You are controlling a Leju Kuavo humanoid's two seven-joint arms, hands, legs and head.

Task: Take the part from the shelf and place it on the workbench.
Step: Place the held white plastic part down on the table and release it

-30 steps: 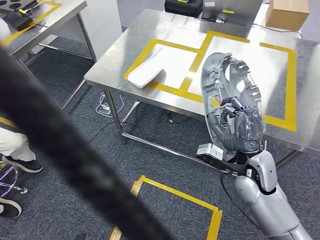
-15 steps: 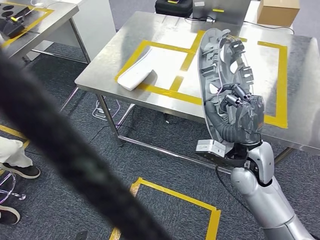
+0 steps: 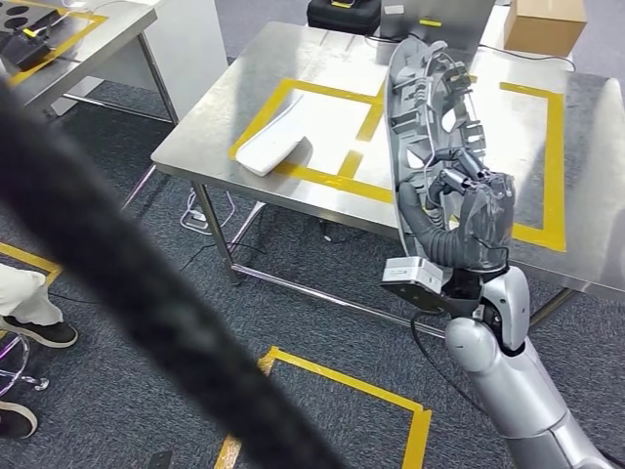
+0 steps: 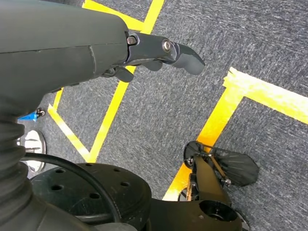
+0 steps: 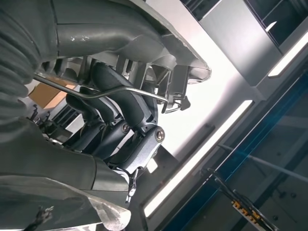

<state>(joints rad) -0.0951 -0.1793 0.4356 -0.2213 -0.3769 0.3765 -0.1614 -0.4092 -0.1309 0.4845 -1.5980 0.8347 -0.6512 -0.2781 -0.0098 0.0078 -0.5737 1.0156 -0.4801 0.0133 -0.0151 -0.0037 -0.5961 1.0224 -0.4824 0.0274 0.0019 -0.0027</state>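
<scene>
My right hand (image 3: pixel 472 230) grips a large grey moulded plastic part (image 3: pixel 428 127), ribbed on its inner side, and holds it upright in front of the steel workbench (image 3: pixel 347 205). The part stands above the bench's near edge, over the yellow tape outlines (image 3: pixel 324 176). In the right wrist view my fingers (image 5: pixel 120 130) curl around the part (image 5: pixel 116 33) and a thin metal rod on it. My left hand (image 4: pixel 109 48) hangs over the carpet, fingers apart, holding nothing.
A white curved panel (image 3: pixel 269 147) lies on the bench's left taped square. A black case (image 3: pixel 343 12) and a cardboard box (image 3: pixel 544 24) sit at the far edge. A second table (image 3: pixel 88 44) stands at left. A person's shoes (image 3: pixel 44 332) are at far left. A blurred dark bar (image 3: pixel 147 303) crosses the foreground.
My right hand has lifted the part higher and carried it further over the workbench. The whole view has shifted a little, so the camera has moved.
</scene>
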